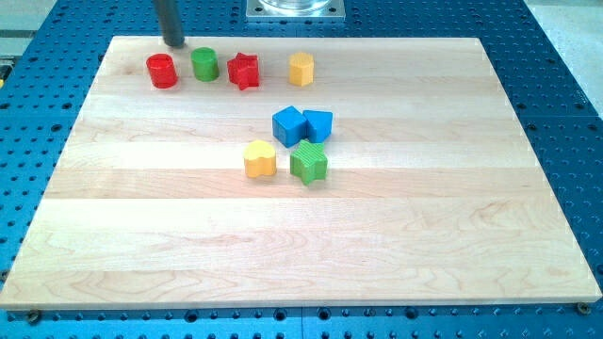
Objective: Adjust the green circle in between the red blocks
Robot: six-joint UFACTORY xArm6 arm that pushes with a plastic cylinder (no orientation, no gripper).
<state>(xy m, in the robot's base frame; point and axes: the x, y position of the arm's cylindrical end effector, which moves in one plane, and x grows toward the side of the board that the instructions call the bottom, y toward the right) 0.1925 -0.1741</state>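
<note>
The green circle (204, 64) stands near the board's top left, between the red circle (162, 71) on its left and the red star (243, 71) on its right. The three form a row, with small gaps on both sides of the green circle. My tip (175, 43) rests at the board's top edge, just above the gap between the red circle and the green circle, touching neither.
A yellow hexagon (301, 69) sits right of the red star. Mid-board lie a blue cube (289, 124), a blue triangle-like block (318, 124), a yellow heart (260, 159) and a green star-like block (308, 162). The wooden board (301, 245) lies on a blue perforated table.
</note>
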